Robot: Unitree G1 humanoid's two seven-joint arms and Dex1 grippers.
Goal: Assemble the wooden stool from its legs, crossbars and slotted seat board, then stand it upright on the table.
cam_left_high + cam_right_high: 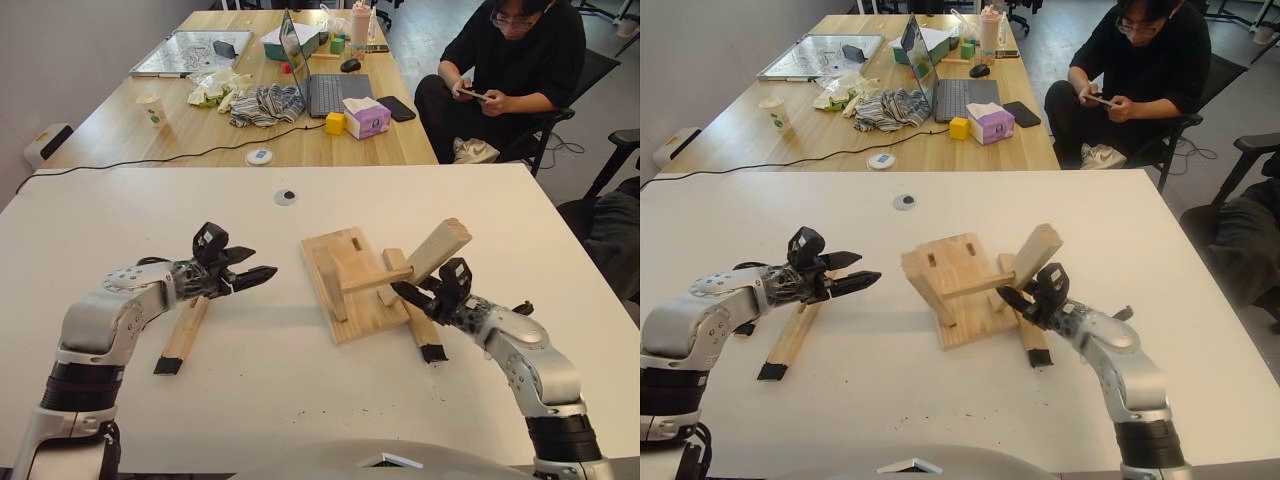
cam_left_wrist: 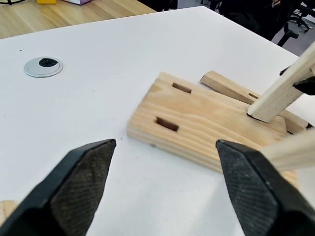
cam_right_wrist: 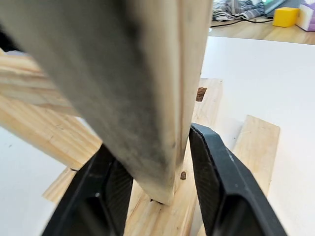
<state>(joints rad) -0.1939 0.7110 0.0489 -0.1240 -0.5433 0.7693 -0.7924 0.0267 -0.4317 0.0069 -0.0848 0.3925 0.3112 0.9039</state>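
Observation:
The slotted seat board (image 1: 352,262) lies flat mid-table with one leg (image 1: 326,284) fitted along its left side. A crossbar (image 1: 375,279) runs from that leg to a second leg (image 1: 441,249), which tilts up to the right. My right gripper (image 1: 418,290) is shut on the lower part of this tilted leg (image 3: 147,98), one finger (image 3: 219,182) on each side. Another leg (image 1: 425,336) lies on the table beneath it. My left gripper (image 1: 262,275) hangs open and empty just left of the board (image 2: 206,123). A spare leg (image 1: 183,335) lies under the left forearm.
A round cable grommet (image 1: 286,197) sits in the white table (image 1: 300,400) behind the board. Beyond it stands a wooden desk (image 1: 180,140) cluttered with a laptop (image 1: 325,85) and small items. A seated person is at the back right, away from the parts.

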